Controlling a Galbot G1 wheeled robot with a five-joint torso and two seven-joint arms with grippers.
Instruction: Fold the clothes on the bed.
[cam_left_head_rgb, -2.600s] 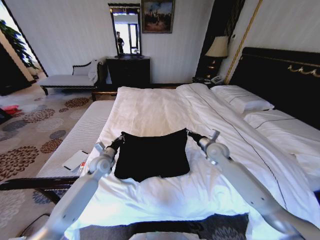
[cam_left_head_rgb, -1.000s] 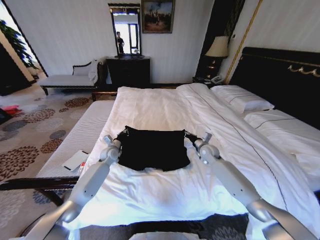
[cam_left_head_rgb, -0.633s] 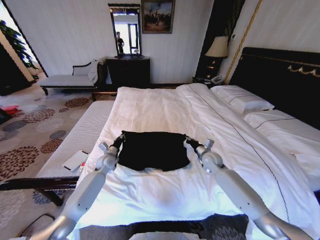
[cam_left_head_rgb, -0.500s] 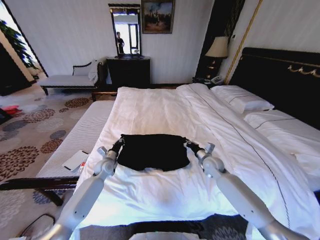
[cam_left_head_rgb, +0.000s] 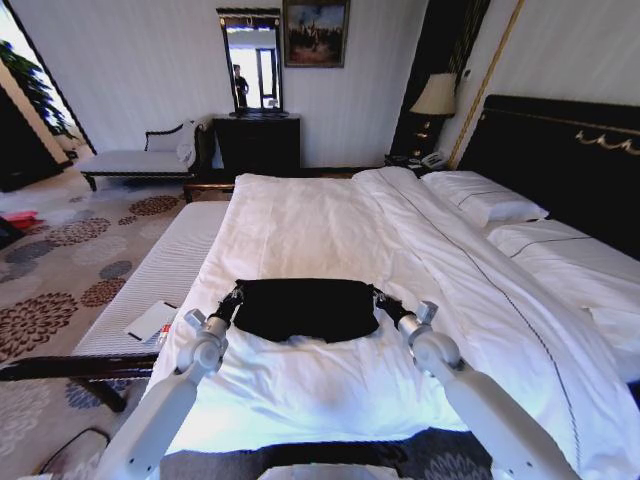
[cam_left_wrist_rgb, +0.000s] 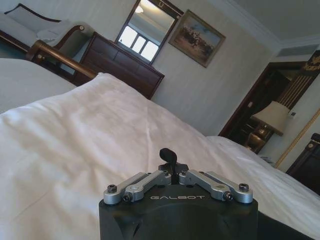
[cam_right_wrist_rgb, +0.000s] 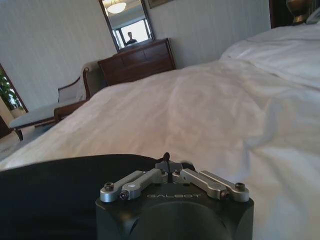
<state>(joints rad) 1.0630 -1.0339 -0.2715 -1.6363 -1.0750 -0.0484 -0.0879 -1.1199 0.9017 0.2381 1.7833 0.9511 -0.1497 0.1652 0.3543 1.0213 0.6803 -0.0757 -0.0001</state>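
With both the left gripper (cam_left_head_rgb: 236, 294) and right gripper (cam_left_head_rgb: 377, 294) clenched on the T-shirt (cam_left_head_rgb: 305, 308) corners over the bed (cam_left_head_rgb: 320, 215), the fold was midway, needing a level set-down next.

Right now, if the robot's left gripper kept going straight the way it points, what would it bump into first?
Probably just the white duvet. The left gripper, shut on the black T-shirt, points low across the bed toward the dresser; depth is hard to judge.

The clothes (cam_left_head_rgb: 305, 308) lie folded, lettering hidden.
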